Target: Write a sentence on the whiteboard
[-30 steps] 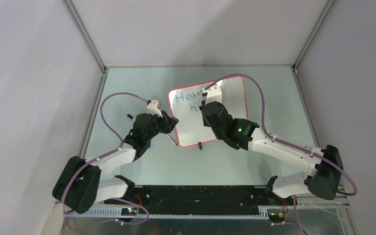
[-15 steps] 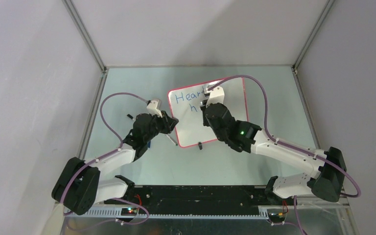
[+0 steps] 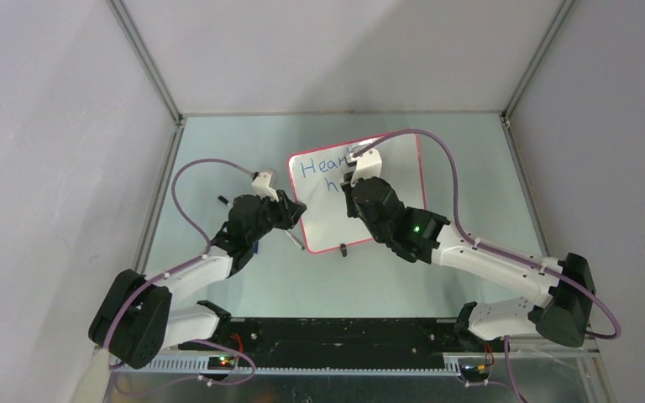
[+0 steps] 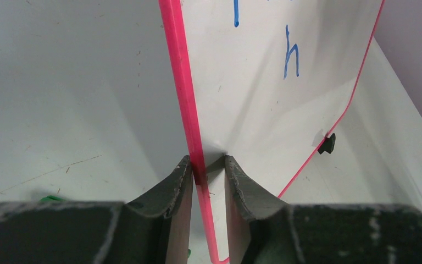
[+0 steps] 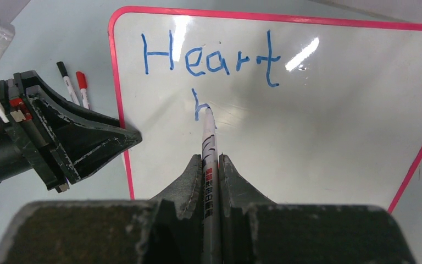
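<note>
The whiteboard, white with a thin red frame, stands tilted on the table. My left gripper is shut on its left edge, with the red frame between the fingers. The sentence in blue marker reads "Heart", with a single "h" below it; the "h" also shows in the left wrist view. My right gripper is shut on a white marker, whose tip touches the board right beside the "h". In the top view the right gripper covers the board's middle.
A black-capped marker and a red-capped marker lie on the table left of the board. One black foot sits under the board's near edge. My left gripper is close beside the marker's path.
My right gripper has shifted slightly across the board with the marker still in it. The left gripper has kept its hold on the board's edge.
</note>
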`<state>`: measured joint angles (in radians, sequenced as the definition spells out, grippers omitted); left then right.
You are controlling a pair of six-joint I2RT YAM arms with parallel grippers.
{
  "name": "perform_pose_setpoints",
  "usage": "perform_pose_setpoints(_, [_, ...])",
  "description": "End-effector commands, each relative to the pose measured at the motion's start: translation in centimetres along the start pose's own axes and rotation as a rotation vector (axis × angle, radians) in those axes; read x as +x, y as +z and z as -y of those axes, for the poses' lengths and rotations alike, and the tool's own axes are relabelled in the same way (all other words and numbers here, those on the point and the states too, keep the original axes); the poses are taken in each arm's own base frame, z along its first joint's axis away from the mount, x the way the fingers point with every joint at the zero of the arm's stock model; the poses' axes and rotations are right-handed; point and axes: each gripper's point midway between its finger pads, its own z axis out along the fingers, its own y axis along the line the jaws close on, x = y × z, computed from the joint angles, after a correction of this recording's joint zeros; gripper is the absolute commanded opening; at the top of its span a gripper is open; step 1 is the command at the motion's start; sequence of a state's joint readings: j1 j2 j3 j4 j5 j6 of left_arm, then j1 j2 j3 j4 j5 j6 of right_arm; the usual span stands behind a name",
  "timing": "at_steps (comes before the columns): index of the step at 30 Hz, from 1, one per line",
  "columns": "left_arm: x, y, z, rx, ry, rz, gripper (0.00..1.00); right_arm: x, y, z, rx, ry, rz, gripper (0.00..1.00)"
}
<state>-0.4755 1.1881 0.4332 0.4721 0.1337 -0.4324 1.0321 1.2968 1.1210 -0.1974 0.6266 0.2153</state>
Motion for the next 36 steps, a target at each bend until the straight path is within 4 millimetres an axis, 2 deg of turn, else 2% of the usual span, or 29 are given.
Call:
perform_pose_setpoints(1, [-1.6,0.2,0.3,0.001,0.049,0.043,0.29,-3.0,-1.0,-0.1,-0.031,0.007,0.07,0.0])
perform_pose_setpoints(5, [-1.6,0.2,0.4,0.002,0.049,0.043,0.29,-1.9,-0.1,0.0,-0.026,-0.031,0.039,0.0])
perform_pose_setpoints(9, [-1.5,0.3,0.5,0.007,0.046,0.04,0.29,-0.3,1.1,-0.8,-0.06,-0.078,-0.008,0.0])
perform_pose_setpoints(13, [-1.4,0.3,0.5,0.008,0.046,0.039,0.3,0.5,1.8,-1.3,-0.101,-0.078,-0.036,0.0])
perform_pose_setpoints(23, [-1.4,0.4,0.5,0.007,0.048,0.037,0.3,0.6,2.6,-0.4,-0.044,-0.097,-0.083,0.0])
perform_pose_setpoints(27, [-1.5,0.3,0.4,0.001,0.054,0.037,0.29,0.0,2.8,-0.7,-0.04,-0.1,-0.113,0.0])
perform_pose_setpoints(29, [-1.5,0.3,0.3,-0.001,0.056,0.039,0.28,-0.9,2.9,-0.9,-0.035,-0.112,-0.125,0.0])
perform_pose_setpoints(36, [-1.5,0.3,0.4,0.001,0.057,0.039,0.27,0.5,3.6,-0.6,-0.004,-0.127,-0.17,0.0])
